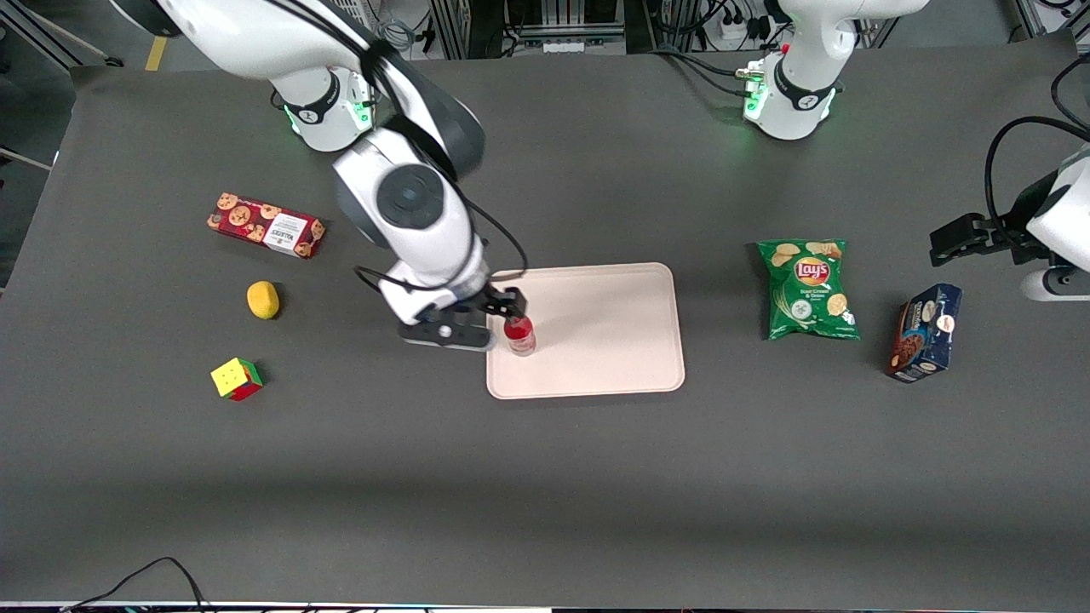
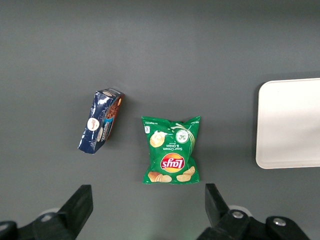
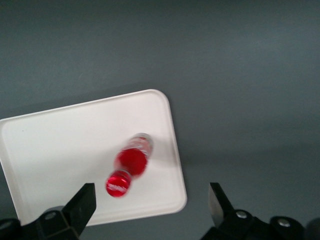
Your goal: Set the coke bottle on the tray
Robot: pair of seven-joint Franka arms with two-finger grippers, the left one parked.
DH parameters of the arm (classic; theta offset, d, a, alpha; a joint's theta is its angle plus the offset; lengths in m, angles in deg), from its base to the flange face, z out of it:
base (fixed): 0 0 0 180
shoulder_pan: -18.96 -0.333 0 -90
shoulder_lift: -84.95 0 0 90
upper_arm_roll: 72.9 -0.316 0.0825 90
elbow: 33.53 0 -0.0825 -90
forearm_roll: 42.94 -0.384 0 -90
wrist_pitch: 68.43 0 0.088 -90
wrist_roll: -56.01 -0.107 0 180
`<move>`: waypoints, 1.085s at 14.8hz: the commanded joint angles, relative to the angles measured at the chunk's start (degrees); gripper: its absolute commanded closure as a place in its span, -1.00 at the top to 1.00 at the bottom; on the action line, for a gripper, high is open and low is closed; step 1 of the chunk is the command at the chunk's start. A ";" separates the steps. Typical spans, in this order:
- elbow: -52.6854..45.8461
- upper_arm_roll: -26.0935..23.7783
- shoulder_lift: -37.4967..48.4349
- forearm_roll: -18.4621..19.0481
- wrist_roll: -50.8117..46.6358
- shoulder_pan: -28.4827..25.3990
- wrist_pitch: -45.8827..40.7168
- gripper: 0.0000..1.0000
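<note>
On the dark grey worktop (image 1: 545, 477), the large pale pinkish-beige rectangular tray (image 1: 613, 340) is carrying the small slim red coke bottle (image 1: 519, 334), which is standing upright near the tray's edge toward the working arm's end. Above it, the end effector (image 1: 504, 308) is hovering with fingers (image 3: 80, 207) spread wide, gripping nothing.

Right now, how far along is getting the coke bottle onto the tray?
Nearly done. The coke bottle stands upright on the tray, near the edge toward the working arm. The gripper hangs above it with its jaws open and apart from the bottle, so it looks released. What's left, probably, is lifting the arm clear without knocking the bottle over.
</note>
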 commanded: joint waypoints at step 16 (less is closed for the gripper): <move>21.82 29.23 37.48 -14.82 54.62 10.58 -8.87 1.00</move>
